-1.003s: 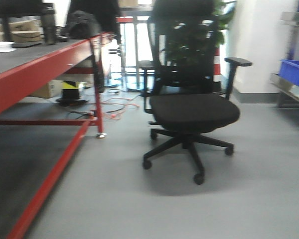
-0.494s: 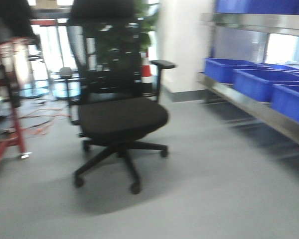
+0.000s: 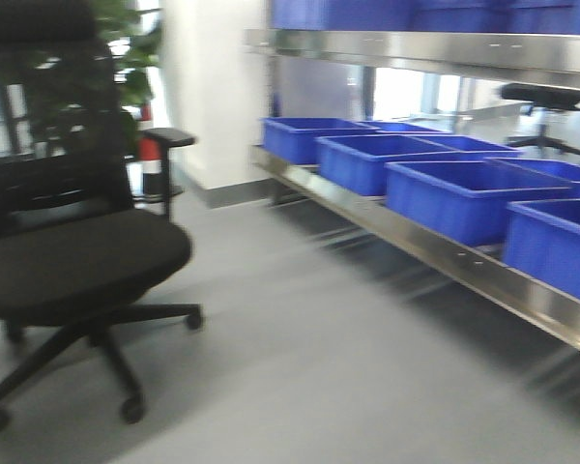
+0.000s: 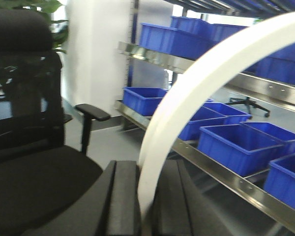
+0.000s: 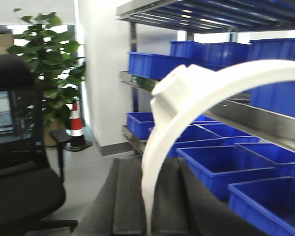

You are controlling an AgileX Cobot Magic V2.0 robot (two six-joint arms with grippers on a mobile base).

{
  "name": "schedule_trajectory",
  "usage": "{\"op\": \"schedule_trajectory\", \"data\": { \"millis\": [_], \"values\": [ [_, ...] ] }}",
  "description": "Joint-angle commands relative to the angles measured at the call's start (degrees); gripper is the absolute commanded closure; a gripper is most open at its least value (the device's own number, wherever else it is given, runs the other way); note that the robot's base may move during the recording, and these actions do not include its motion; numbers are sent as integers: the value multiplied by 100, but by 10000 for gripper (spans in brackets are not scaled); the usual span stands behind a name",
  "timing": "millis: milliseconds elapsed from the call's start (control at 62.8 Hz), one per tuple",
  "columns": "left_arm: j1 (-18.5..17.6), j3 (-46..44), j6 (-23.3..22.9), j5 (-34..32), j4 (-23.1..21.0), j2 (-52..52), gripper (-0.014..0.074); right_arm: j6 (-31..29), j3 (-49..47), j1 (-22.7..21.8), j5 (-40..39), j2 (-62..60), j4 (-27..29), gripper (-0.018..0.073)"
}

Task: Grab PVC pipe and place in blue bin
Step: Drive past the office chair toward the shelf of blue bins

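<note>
Blue bins [image 3: 454, 208] line the steel shelf [image 3: 464, 266] from 1 to 3 o'clock. PVC pipe shows in both wrist views, but I can't judge its axis or nearer arm. Left gripper [image 4: 145, 169] and right gripper [image 5: 147, 169]: clenched or released, I cannot tell.

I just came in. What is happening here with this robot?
The base has turned from a red workbench, past the black office chair, toward a steel shelf holding blue bins. At the left pincer and the right pincer a curved white PVC pipe rises between the dark fingers. Whether the pipe is held cannot be told.
</note>
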Motion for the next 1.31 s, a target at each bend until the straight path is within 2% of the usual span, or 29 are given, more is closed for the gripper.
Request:
{"op": "schedule_trajectory", "data": {
  "millis": [0, 1290],
  "values": [
    [-32, -9, 1, -163, -12, -24, 707, -12, 12, -6, -95, -30, -67, 724],
    [-32, -9, 1, -163, -12, -24, 707, -12, 12, -6, -95, -30, -67, 724]
  ]
}}
